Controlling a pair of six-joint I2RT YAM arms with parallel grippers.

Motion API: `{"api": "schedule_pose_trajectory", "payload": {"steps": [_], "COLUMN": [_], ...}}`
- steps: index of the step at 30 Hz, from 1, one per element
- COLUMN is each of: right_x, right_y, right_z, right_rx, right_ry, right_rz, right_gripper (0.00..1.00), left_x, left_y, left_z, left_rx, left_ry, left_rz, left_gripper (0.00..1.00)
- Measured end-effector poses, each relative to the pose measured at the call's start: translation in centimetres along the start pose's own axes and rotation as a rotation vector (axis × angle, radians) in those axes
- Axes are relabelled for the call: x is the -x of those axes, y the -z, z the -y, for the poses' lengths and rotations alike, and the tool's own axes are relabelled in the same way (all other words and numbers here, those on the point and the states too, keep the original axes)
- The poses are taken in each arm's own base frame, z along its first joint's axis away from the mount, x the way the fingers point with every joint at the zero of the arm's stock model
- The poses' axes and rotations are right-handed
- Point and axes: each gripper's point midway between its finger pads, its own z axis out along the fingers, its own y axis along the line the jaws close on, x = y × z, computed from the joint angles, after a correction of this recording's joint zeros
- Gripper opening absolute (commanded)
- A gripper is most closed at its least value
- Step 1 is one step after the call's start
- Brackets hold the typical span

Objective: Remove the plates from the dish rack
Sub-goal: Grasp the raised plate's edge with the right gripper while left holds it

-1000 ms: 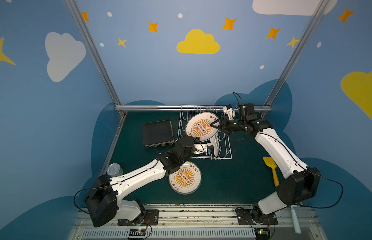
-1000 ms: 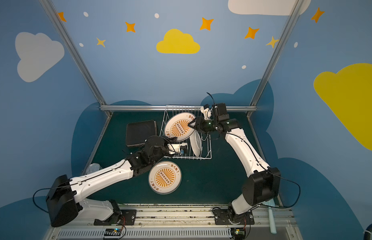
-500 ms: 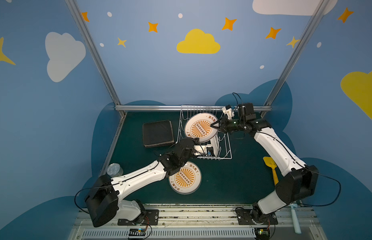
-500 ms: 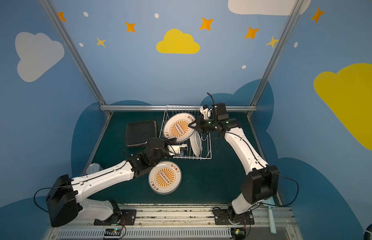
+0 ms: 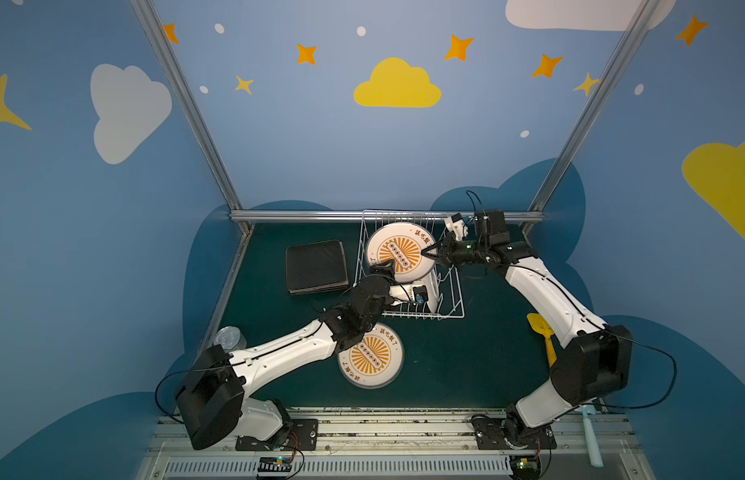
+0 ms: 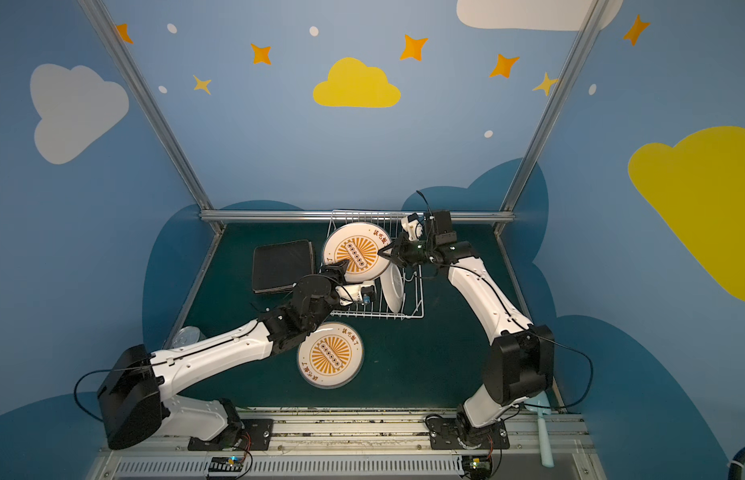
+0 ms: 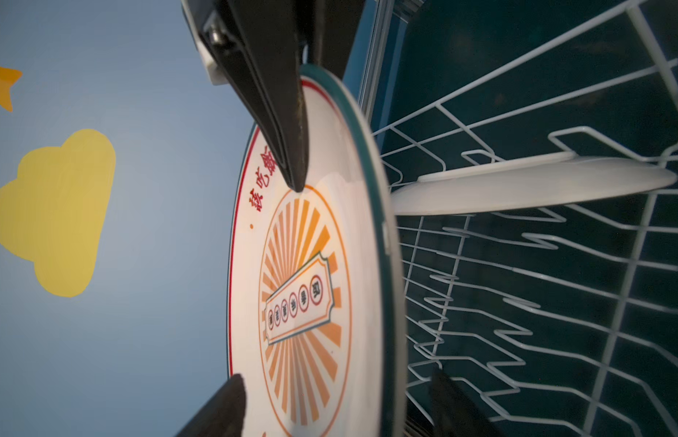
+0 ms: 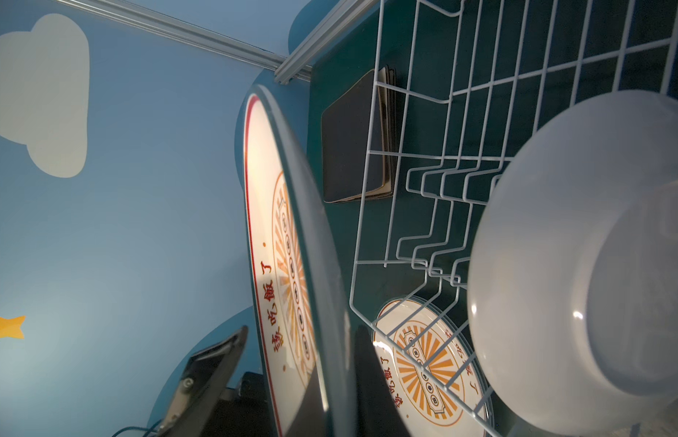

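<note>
A round cream plate (image 5: 398,253) (image 6: 354,255) with an orange sunburst hangs tilted above the white wire dish rack (image 5: 452,309) (image 6: 418,309). My right gripper (image 5: 423,252) (image 8: 303,340) is shut on its right rim. My left gripper (image 5: 385,267) (image 7: 337,378) is open, one finger on each side of the lower left rim, not touching. A plain white plate (image 5: 431,293) (image 7: 538,181) stands on edge in the rack. A second sunburst plate (image 5: 371,356) (image 8: 424,363) lies flat on the table before the rack. A stack of black-backed square plates (image 5: 317,266) (image 8: 352,140) lies left of it.
A clear round tub (image 5: 228,337) sits at the table's left edge beside my left arm. A yellow spatula (image 5: 543,332) lies under my right forearm, and a pale blue one (image 5: 591,436) lies by the right base. An aluminium rail (image 5: 321,215) runs just behind the rack.
My right gripper has shut on the raised plate's right rim. My left gripper, shut on the plate's lower left rim before, has opened. The plate has hardly moved.
</note>
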Motion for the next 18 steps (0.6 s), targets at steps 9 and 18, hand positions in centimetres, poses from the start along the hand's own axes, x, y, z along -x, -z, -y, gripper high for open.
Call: {"api": "schedule_pose_trajectory", "payload": {"steps": [9,18], "right_x": [2.1,2.9], "right_y": [2.5,3.6], "right_z": [0.2,-0.1], "right_rx": [0.003,0.020], "right_ry": [0.012,0.059], "right_rz": [0.125,0.169], "right_gripper": [0.00,0.00], "left_x": [-0.8,-5.4], "left_y": [2.3,5.0], "left_z": [-2.0,-9.4], "left_rx": [-0.040,-0.074], "left_ry": [0.311,1.065], "left_rz": [0.034,0.112], "left_gripper": [0.99,0.99]}}
